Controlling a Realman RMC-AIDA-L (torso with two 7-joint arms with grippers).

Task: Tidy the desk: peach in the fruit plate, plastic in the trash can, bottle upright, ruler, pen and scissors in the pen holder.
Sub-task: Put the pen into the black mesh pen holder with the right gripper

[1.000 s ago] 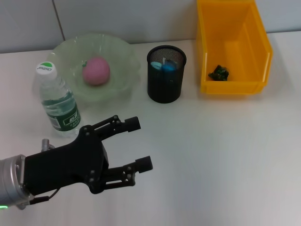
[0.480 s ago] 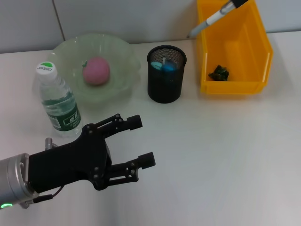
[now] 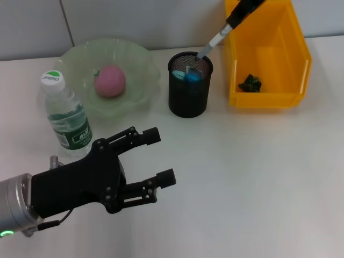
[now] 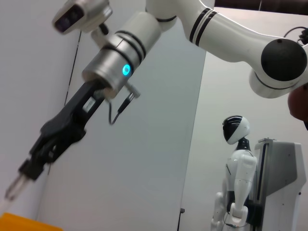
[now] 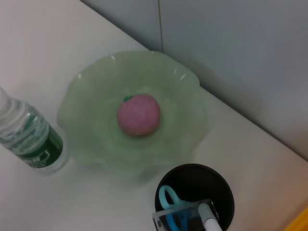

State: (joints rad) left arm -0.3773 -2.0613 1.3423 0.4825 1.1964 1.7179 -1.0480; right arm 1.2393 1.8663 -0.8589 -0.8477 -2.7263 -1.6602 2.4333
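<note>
A white desk (image 3: 258, 161) stands against a pale grey panelled wall, and in the left wrist view a white humanoid robot (image 4: 236, 178) stands at the far side of the room. On the desk a pink peach (image 3: 110, 81) lies in the translucent green scalloped fruit plate (image 3: 141, 59). Just beside the plate stands the clear plastic water bottle (image 3: 65, 114), upright, with a white cap whose green logo is too small to read and a green label whose print cannot be made out. The black mesh pen holder (image 3: 190, 102) holds blue-handled scissors (image 5: 171, 217) and a clear ruler (image 5: 180, 215). The orange plastic trash can (image 3: 298, 59) contains a crumpled green piece of plastic (image 3: 250, 83). The right gripper (image 4: 33, 161), closed on the white pen (image 3: 210, 44), holds it tilted, its tip at the holder's rim. The black left gripper (image 3: 153, 161) hovers well above the near desk, fingers spread apart and empty.
</note>
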